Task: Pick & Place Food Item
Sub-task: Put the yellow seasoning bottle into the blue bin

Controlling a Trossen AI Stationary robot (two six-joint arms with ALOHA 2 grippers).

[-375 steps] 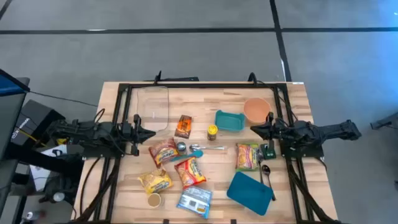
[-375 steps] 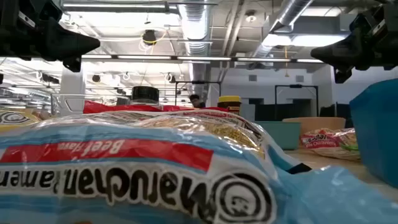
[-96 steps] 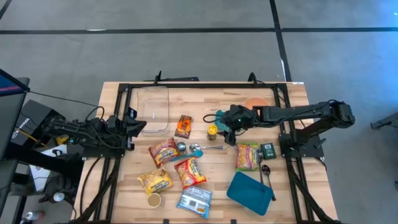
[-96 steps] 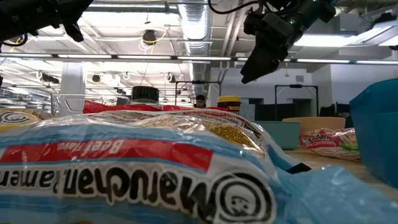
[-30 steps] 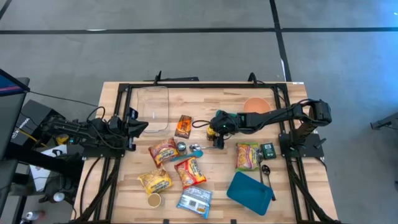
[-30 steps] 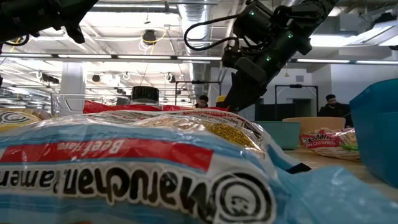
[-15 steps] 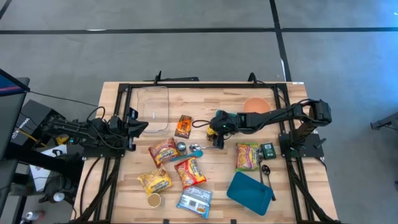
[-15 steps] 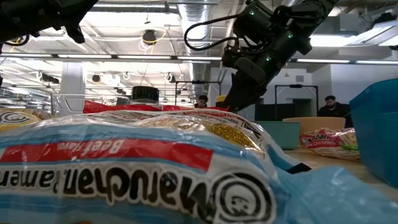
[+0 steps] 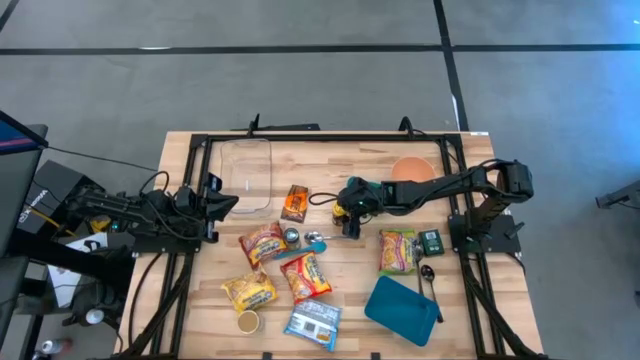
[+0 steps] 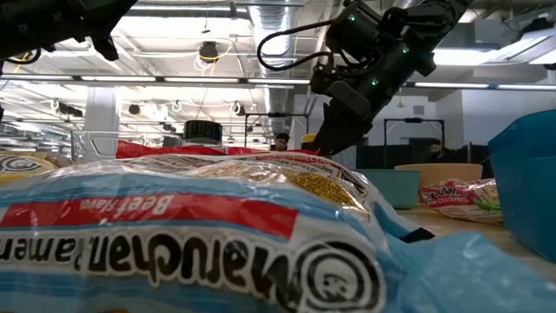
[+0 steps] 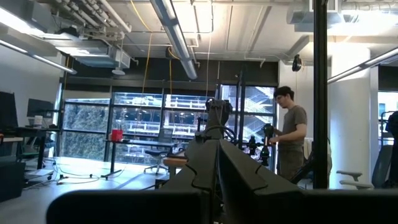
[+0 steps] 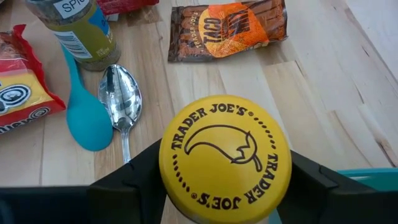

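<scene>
The food item is a small jar with a yellow "Trader Joe's" lid (image 12: 225, 155). It stands upright at the middle of the table (image 9: 341, 212). My right gripper (image 12: 225, 171) reaches in from the table's right side and is over the jar, part open with its fingers around the lid (image 9: 345, 213). In the low view the right gripper (image 10: 334, 130) comes down behind the noodle packets, which hide the jar's base. My left gripper (image 9: 228, 204) waits shut at the table's left edge, above the wood, with nothing in it. My right gripper pinches the jar's yellow lid between its two fingers, one finger (image 12: 134, 180) on each of two opposite sides of the lid's rim (image 12: 168, 168). The fingers come from above, slanting down from the table's right. The jar is upright; the lid hides its body and base.
Close to the jar lie a taco seasoning packet (image 12: 227, 28), a spice jar (image 12: 78, 31), a metal spoon (image 12: 121, 102), a teal spoon (image 12: 84, 121) and a red packet (image 12: 18, 87). A clear tub (image 9: 246, 170), an orange bowl (image 9: 412, 170) and a teal tub (image 9: 402, 310) stand farther off.
</scene>
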